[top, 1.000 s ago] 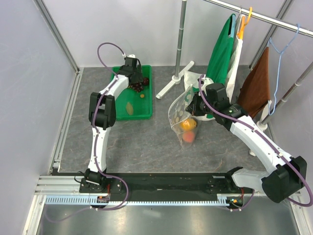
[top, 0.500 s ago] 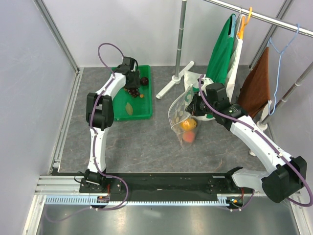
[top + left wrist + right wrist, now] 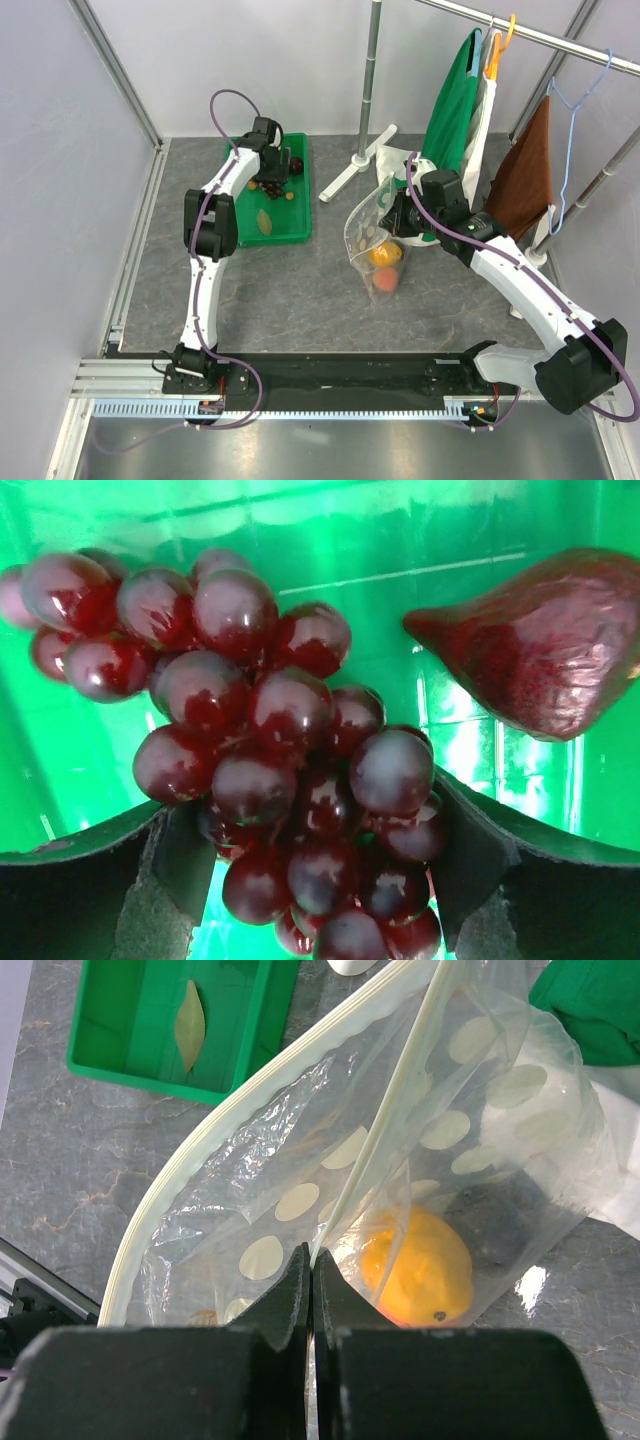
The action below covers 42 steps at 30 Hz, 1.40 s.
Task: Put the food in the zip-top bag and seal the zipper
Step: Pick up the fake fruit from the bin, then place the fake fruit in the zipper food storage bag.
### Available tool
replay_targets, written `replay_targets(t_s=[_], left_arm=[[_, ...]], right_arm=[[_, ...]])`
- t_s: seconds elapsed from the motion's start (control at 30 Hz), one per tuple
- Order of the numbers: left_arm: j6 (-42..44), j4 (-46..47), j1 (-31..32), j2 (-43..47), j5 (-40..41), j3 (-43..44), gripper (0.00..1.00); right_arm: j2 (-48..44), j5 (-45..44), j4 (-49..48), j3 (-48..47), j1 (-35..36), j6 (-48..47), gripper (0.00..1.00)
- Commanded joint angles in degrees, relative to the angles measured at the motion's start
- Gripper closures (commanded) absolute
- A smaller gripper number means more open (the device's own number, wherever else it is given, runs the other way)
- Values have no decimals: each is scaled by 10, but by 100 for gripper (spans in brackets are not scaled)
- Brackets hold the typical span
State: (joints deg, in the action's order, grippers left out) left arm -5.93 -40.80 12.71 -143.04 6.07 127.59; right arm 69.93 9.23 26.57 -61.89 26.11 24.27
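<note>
The dark purple grape bunch lies in the green tray, with the dark beet beside it; both also show from above, the grapes and the beet. My left gripper is low over the tray, open, its fingers on either side of the bunch. My right gripper is shut on the white zipper of the dotted clear zip-top bag and holds its mouth open. The orange sits inside; from above the peach lies under the orange.
A tan leaf lies in the tray's near half. A clothes rack's white foot stands behind the bag. A green and white garment and a brown cloth hang at the right, close behind my right gripper.
My left gripper has moved nearer along the tray and down onto the grape bunch. The right arm and the bag have not moved.
</note>
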Motion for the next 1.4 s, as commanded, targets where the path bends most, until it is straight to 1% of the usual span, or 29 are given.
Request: replay_targets(t_s=[0.0, 0.07, 0.13, 0.17, 0.2, 0.27, 0.3, 0.37, 0.4, 0.43, 0.5, 0.63, 0.73, 0.77, 0.83, 0.87, 0.93, 0.97, 1.03, 1.07, 1.1, 1.2, 1.37], left_arm=[[54, -2, -5, -15, -24, 26, 21], [58, -1, -7, -9, -41, 23, 25], [58, 0, -8, 10, -57, 9, 32], [58, 0, -10, 19, -79, 4, 36], [56, 1, -11, 29, -85, -1, 44], [47, 3, -14, 65, -105, -16, 54], [46, 3, -14, 79, -115, -22, 64], [40, 5, -15, 121, -133, -41, 72], [39, 8, -15, 135, -141, -50, 83], [38, 9, -15, 149, -147, -65, 89], [35, 10, -15, 186, -161, -80, 95], [43, 9, -15, 240, -188, -114, 98], [53, 6, -15, 296, -248, -138, 98], [58, 6, -14, 311, -292, -145, 98], [58, 2, -14, 356, -334, -165, 98], [58, -2, -14, 369, -377, -171, 98], [72, -10, -12, 410, -425, -182, 98], [73, -23, -11, 423, -467, -184, 98], [65, -34, -5, 443, -499, -188, 98], [39, -39, -2, 463, -536, -190, 98], [25, -39, 1, 471, -552, -199, 98], [-8, -43, 31, 495, -601, -204, 98], [-50, -45, 121, 506, -626, -209, 98]], right_arm=[[2, 8, -16, -21, 2, 2, 100], [2, 9, -15, -23, 1, 1, 100], [0, 7, -16, -22, 1, -1, 100], [-1, 7, -16, -21, 1, 0, 100], [-2, 7, -15, -20, 2, 0, 100], [-5, 7, -16, -19, 1, 0, 100], [-5, 8, -15, -19, 1, 0, 100], [-6, 8, -15, -18, 2, 0, 100], [-6, 8, -15, -18, 2, 1, 100], [-8, 7, -15, -17, 2, 0, 100], [-9, 6, -16, -15, 2, -1, 100], [-15, 5, -16, -7, 1, -3, 100], [-17, 8, -16, -6, 1, -6, 100], [-18, 9, -16, -7, 2, -8, 100], [-21, 10, -15, -5, 2, -8, 100], [-23, 10, -15, -4, 2, -8, 100], [-27, 10, -16, -3, 1, -7, 100], [-28, 11, -15, -2, 2, -8, 100], [-30, 14, -15, -2, 1, -11, 100], [-31, 17, -15, -2, 1, -12, 100], [-34, 19, -16, -2, 2, -15, 100], [-41, 21, -13, -4, 1, -21, 100], [-43, 12, 8, -15, 1, -32, 100]])
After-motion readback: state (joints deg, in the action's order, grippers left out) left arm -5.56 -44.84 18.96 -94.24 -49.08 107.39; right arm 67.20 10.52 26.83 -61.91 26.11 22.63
